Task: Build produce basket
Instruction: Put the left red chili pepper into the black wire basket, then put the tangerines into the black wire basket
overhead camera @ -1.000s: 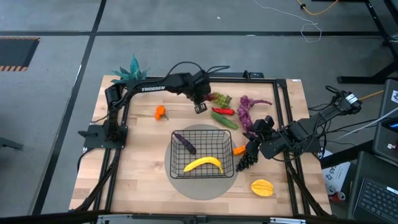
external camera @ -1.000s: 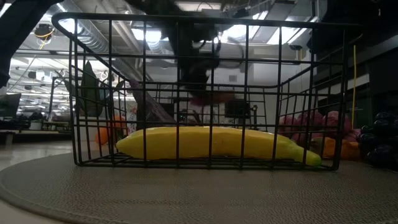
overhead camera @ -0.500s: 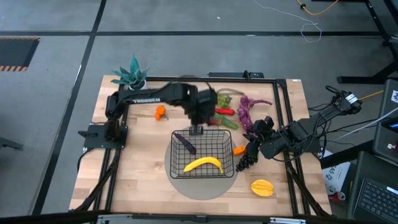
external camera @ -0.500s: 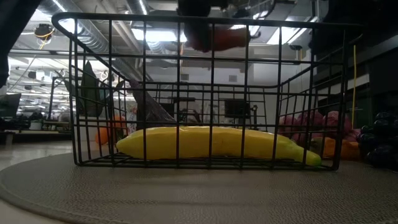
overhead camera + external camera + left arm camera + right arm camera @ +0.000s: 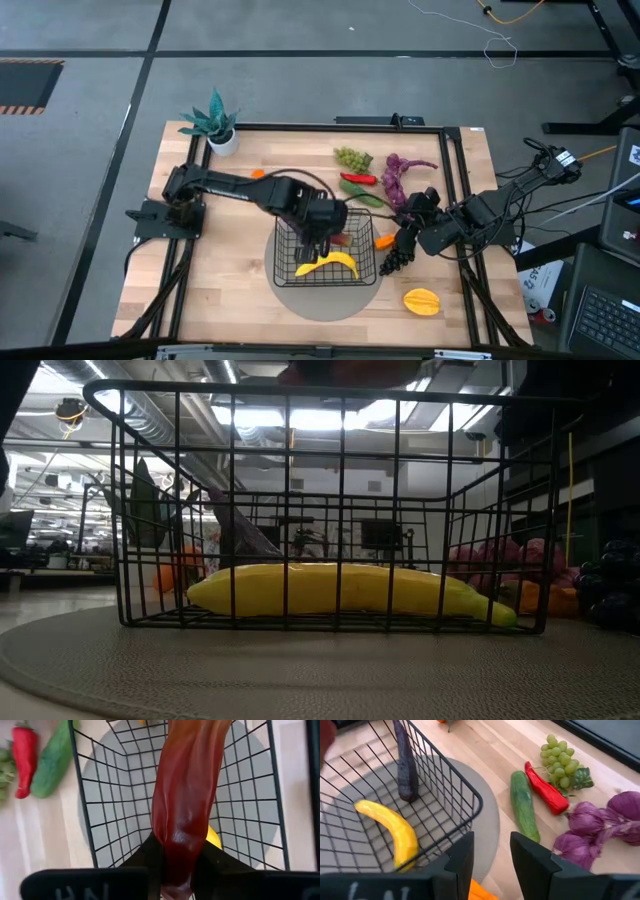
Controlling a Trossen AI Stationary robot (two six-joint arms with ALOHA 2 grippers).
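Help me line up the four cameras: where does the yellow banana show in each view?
High view: banana in the basket's near half, partly under the left gripper.
Low view: lying along the basket floor.
Left wrist view: a yellow sliver behind the held red piece.
Right wrist view: inside the basket.
Shared landmark: the basket.

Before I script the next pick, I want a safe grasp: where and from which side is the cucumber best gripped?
Grip the cucumber at mid-length, across its narrow width, coming from straight above. It lies flat and straight on the table. The red pepper lies close along one side, so a fingertip must slip between them.
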